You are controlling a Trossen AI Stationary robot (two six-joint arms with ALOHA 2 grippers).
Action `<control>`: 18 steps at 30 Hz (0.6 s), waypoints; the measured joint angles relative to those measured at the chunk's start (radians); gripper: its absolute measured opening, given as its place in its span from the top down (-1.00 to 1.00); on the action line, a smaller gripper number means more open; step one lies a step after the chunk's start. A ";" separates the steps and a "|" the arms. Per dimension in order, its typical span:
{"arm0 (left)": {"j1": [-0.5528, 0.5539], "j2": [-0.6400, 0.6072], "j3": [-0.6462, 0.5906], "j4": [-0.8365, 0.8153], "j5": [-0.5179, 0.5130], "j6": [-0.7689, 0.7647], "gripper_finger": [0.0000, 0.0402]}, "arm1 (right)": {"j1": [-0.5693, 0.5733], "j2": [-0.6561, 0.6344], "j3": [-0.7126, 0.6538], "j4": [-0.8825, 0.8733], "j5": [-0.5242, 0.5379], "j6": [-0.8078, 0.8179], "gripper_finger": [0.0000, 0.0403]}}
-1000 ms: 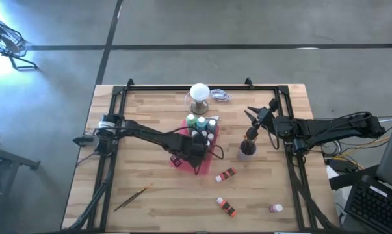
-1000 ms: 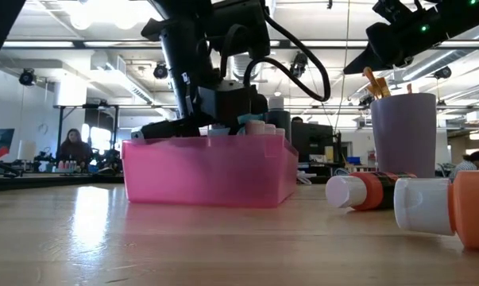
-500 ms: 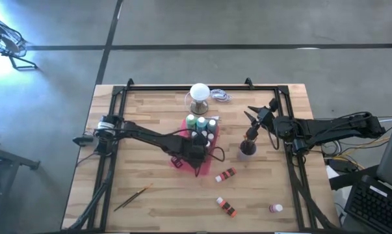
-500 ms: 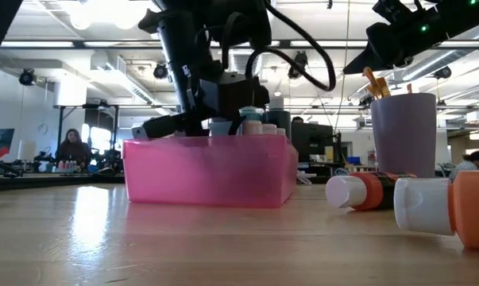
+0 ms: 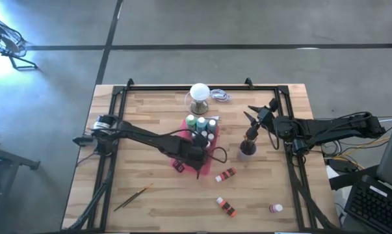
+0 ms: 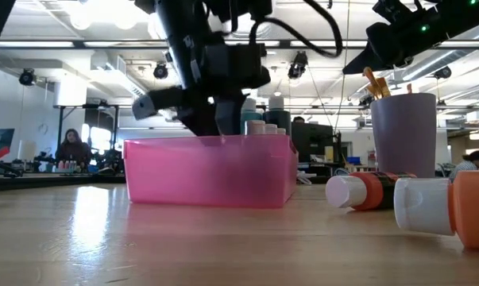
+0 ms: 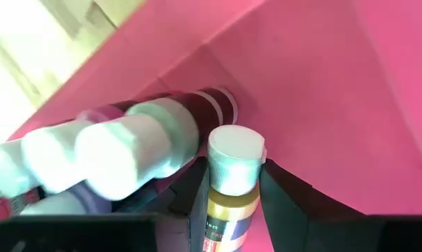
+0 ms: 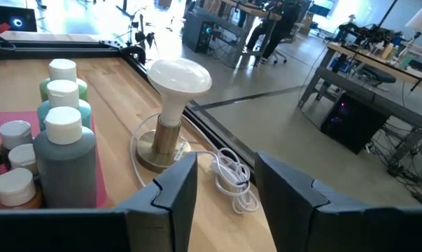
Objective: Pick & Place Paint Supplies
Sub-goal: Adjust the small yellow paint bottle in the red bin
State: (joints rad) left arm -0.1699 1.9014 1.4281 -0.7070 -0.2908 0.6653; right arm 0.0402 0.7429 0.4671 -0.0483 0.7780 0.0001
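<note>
Inside the pink tray (image 7: pixel 322 105): left gripper (image 7: pixel 228 183) clamped on a yellow-brown, white-capped paint bottle (image 7: pixel 233 183), held upright beside capped bottles already stowed. Placing step judged in hand; next, lowering into the free corner, then release without tipping neighbours. Above the purple brush cup (image 5: pixel 246 149): right gripper (image 8: pixel 224 183) parted, holding nothing. On the bare table (image 5: pixel 150 208): two orange bottles (image 5: pixel 225 174), one pink-capped bottle (image 5: pixel 275 208), two brushes (image 5: pixel 132 197), all awaiting collection. Label print on the held bottle too blurred to read.

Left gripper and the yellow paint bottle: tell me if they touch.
Touching. The left wrist view shows the left gripper with both fingers pressed against the yellow paint bottle.
</note>
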 joint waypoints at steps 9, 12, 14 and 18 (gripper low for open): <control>0.003 -0.043 -0.006 0.068 0.121 -0.114 0.44 | 0.000 0.000 -0.006 0.001 0.000 0.000 0.35; 0.004 -0.046 -0.008 0.072 0.154 -0.142 0.44 | 0.000 0.000 -0.007 0.001 0.000 0.000 0.40; 0.005 -0.054 -0.009 0.080 0.170 -0.154 0.44 | 0.000 0.000 -0.010 0.001 0.000 0.000 0.44; 0.005 -0.078 -0.009 0.079 0.171 -0.166 0.44 | 0.000 0.000 -0.015 0.001 0.000 0.003 0.52</control>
State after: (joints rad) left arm -0.1647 1.8239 1.4189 -0.6284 -0.1196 0.4990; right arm 0.0406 0.7433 0.4526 -0.0475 0.7784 0.0032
